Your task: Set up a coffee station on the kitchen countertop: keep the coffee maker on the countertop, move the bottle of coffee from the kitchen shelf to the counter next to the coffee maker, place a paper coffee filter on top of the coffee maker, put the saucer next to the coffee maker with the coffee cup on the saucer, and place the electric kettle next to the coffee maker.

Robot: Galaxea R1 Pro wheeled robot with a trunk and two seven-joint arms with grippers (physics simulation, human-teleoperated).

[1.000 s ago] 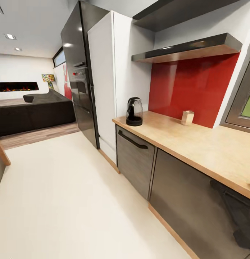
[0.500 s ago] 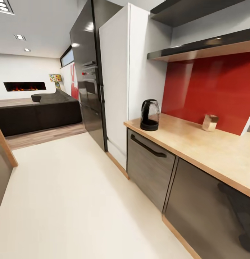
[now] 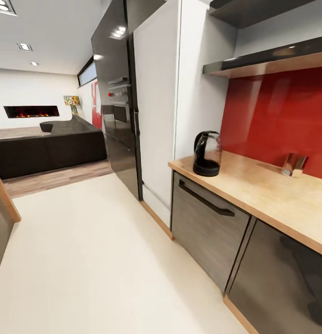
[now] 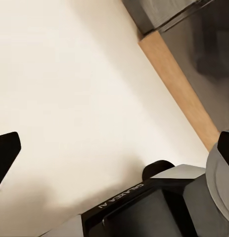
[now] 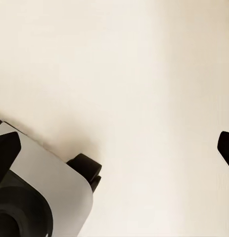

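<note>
electric kettle (image 3: 207, 153) upright at the far end of the kitchen countertop (image 3: 272, 197), just beside the tall white cabinet (image 3: 156, 111). glass body, black base, handle toward the cabinet. a small clear glass object (image 3: 293, 164) sits nearer on the worktop against the red backsplash (image 3: 281, 116), well apart from the kettle. glossy black kitchen shelf (image 3: 267, 60) runs along the wall above. grey drawer front (image 3: 207, 227) under the kettle. pale floor (image 3: 86, 260) runs toward a dark sofa (image 3: 49, 148).

left gripper (image 4: 114, 148): fingertips wide apart over pale floor, released, nothing between. right gripper (image 5: 116, 145): tips likewise spread over floor, released.
</note>
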